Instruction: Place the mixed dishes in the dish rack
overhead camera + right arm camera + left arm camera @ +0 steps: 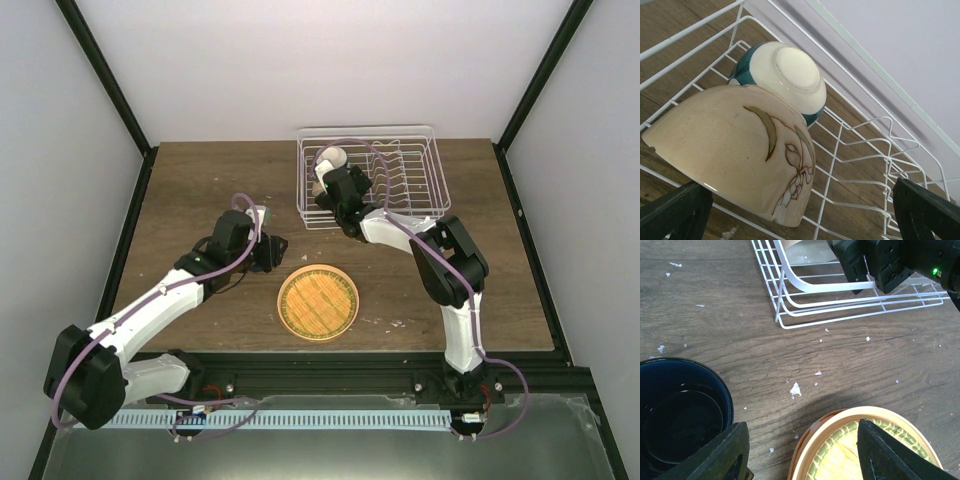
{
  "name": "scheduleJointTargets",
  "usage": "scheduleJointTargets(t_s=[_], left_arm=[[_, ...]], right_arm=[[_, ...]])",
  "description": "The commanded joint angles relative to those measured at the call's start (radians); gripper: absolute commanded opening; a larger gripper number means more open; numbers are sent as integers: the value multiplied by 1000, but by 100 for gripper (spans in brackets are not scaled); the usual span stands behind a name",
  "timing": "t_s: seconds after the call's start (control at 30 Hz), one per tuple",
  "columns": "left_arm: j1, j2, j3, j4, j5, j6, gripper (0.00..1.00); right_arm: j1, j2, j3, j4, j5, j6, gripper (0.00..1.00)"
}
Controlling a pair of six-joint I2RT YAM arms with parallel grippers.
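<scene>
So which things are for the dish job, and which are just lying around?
For the job:
- rack
- leaf bowl and teal bowl, both already in the rack
- plate and cup, both out on the table

Just lying about:
- white crumbs scattered on the table
</scene>
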Motion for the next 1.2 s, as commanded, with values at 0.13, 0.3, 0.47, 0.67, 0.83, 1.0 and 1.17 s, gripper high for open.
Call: scheduleJointTargets(t_s=[0.13,0.3,0.47,0.67,0.83,1.0,1.17], left_arm=[[4,5,20,32,6,4,61],[4,6,18,33,5,4,61],[4,5,17,33,3,4,61],[5,5,15,31,0,4,61],[4,4,12,33,-3,2,61],[5,4,9,34,-3,2,61],[5,1,6,34,-4,2,61]], right_arm=[[-11,-8,34,112,45,10,100],[-11,-4,32,127,41,20,100],[-11,9,30,144,44,11,97],[-12,24,35,168,43,-7,88],[-11,34,33,187,47,-25,72],[-11,46,35,203,55,-43,51],[-11,51,36,213,63,-55,36]])
